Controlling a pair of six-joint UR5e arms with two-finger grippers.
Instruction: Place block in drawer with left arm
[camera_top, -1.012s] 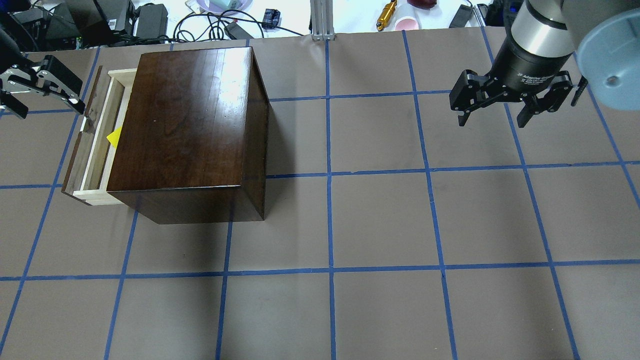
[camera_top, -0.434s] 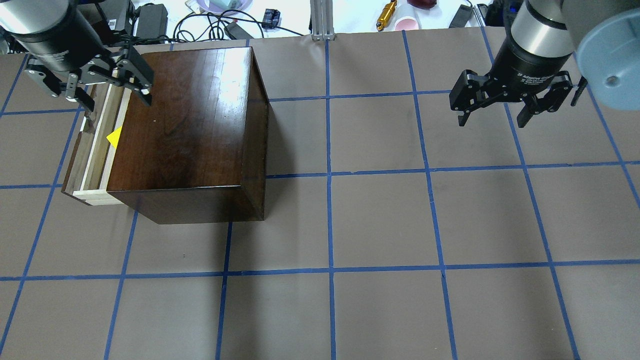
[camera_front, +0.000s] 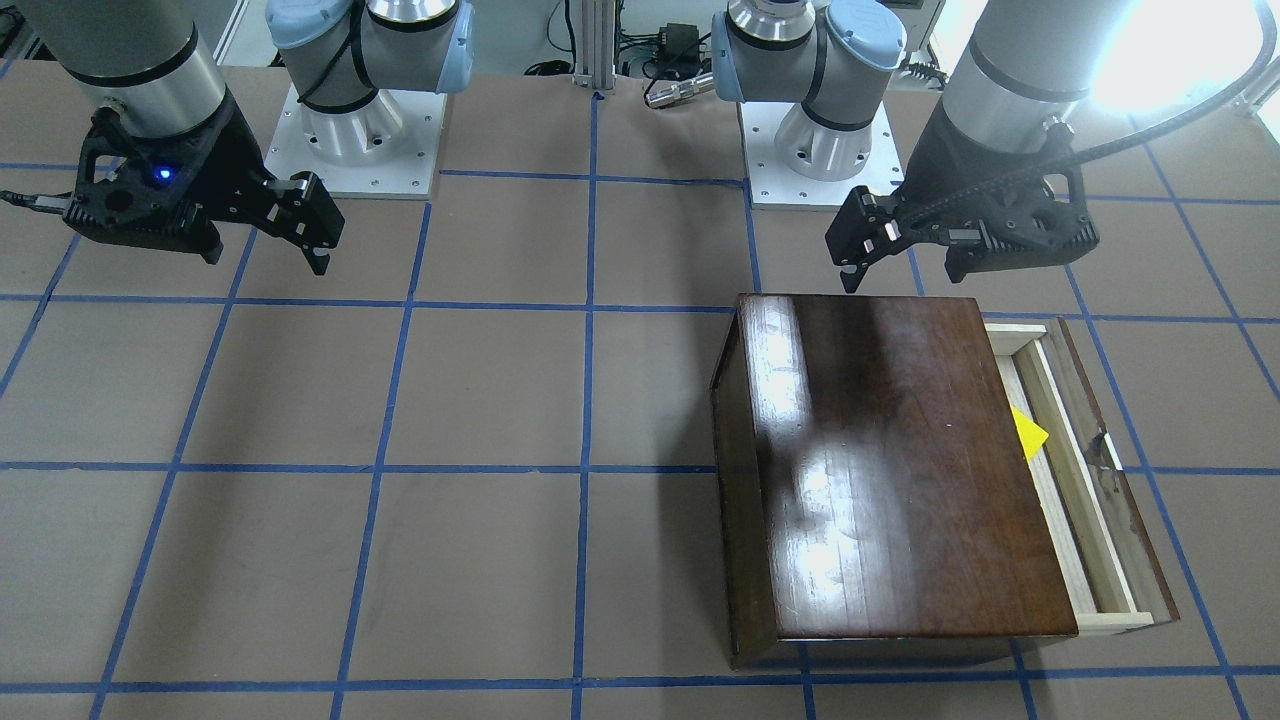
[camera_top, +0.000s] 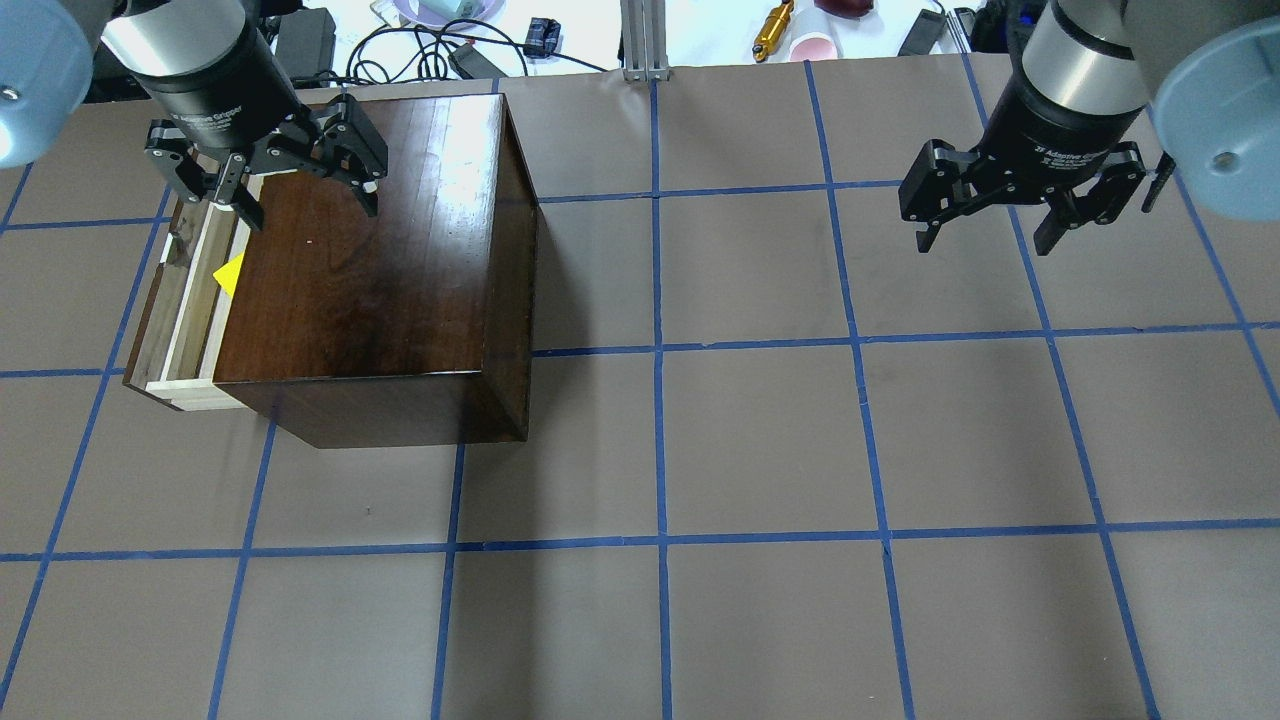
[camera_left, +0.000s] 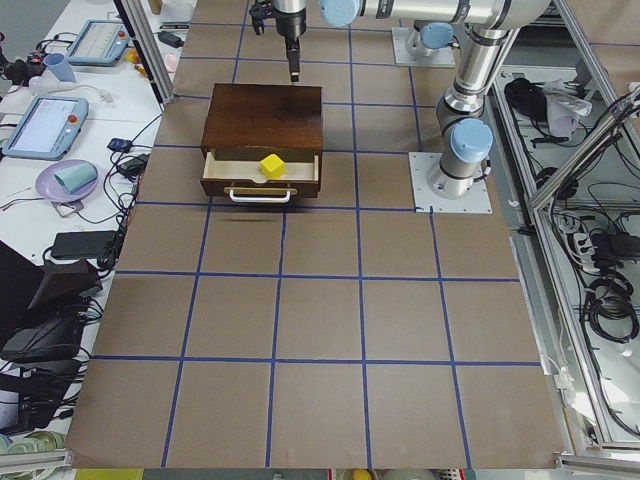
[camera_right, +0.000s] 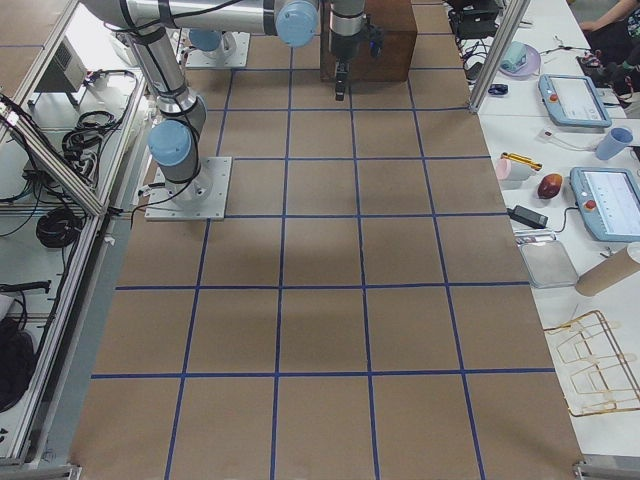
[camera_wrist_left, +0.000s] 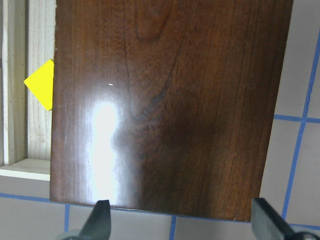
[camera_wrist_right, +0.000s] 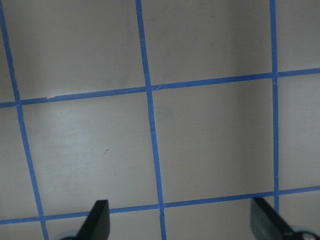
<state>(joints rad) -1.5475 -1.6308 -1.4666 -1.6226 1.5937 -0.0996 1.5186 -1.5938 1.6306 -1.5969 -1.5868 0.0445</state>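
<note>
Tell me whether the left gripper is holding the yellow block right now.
No. The left gripper hangs open and empty near the wooden box, while the block lies in the open drawer.

We see two silver arms, the left arm (camera_front: 1010, 75) and the right arm (camera_front: 130, 45), with pale blue joint caps (camera_front: 868, 30), on round bases screwed to white plates (camera_front: 410, 172). Each ends in a black collar with white lettering (camera_top: 1075, 155) and black fingers: the left gripper (camera_top: 310, 210), the right gripper (camera_top: 985, 245). A thick black braided cable (camera_front: 1140, 135) hangs at the left wrist; a blue light (camera_front: 163, 175) glows on the right.
</note>
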